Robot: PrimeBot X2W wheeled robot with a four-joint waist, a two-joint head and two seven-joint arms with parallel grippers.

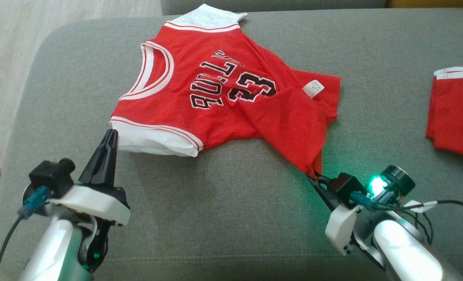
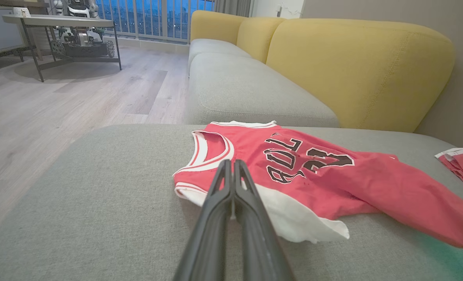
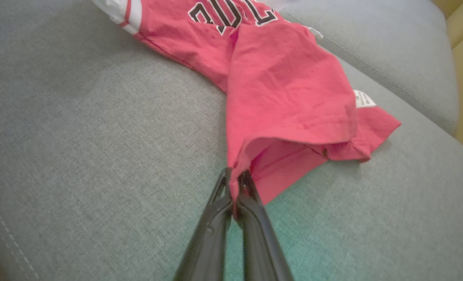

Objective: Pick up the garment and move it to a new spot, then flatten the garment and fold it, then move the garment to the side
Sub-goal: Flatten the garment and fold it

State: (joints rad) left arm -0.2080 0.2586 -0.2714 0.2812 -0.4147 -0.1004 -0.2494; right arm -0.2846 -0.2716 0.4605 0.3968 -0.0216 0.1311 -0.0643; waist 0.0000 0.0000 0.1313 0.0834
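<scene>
A wide grey fabric sofa seat point(image 1: 223, 218) is carrying everything here, its rounded left edge giving way to pale wooden floor point(image 1: 9, 47), and in the left wrist view three yellow padded backrest cushions point(image 2: 356, 74) are rising along a separate grey seat beyond it. A red sleeveless basketball jersey point(image 1: 215, 117) with white trim and black lettering is lying mostly flat on the far left part of the seat, its neckline facing the left edge and its body running toward the middle, where the lower part is bunching into folds and one corner of the hem is being drawn to a point toward the near edge. A second red cloth piece point(image 1: 455, 113) with a white band is lying well apart from it at the right edge of the seat. The left gripper point(image 1: 111, 134) is pointing at the near white armhole of the jersey with its two dark fingers pressed together, tips touching the white cloth (whether any fabric is caught between them cannot be told). The right gripper point(image 1: 313, 177) is pinching the drawn-out hem corner, red cloth showing between its closed fingertips in the right wrist view. A small white care label point(image 1: 313, 89) is sticking up from the folded hem on the far side.
</scene>
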